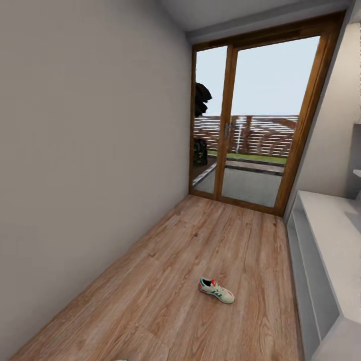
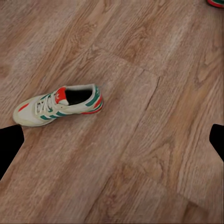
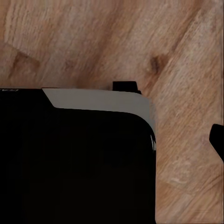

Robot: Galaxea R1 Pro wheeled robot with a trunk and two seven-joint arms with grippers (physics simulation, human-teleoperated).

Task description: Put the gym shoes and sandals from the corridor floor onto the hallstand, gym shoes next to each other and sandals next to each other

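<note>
A: Floorboards (image 1: 165, 281) up close, one gym shoe (image 1: 216, 290) lying mid-corridor, still waiting for pickup.

B: Left gripper (image 2: 112, 140) hangs above another gym shoe (image 2: 58, 105), fingertips spread wide. Right gripper — can't tell. Hallstand (image 1: 321, 260) waits along the right.

A gym shoe (image 1: 216, 290) lies on the corridor floor (image 1: 165, 281), near the middle of the corridor and toward the near end. The hallstand (image 1: 321, 240) runs along the right side, its low bench reaching from the near right corner toward the far end. A blank wall (image 1: 85, 150) lines the left side. A glazed double door (image 1: 253, 125) closes the far end, with a fence (image 1: 250, 134) beyond it. In the left wrist view, a gym shoe (image 2: 58, 105) lies on its sole on the planks, with the edge of a second shoe (image 2: 216, 3) well apart from it.
</note>
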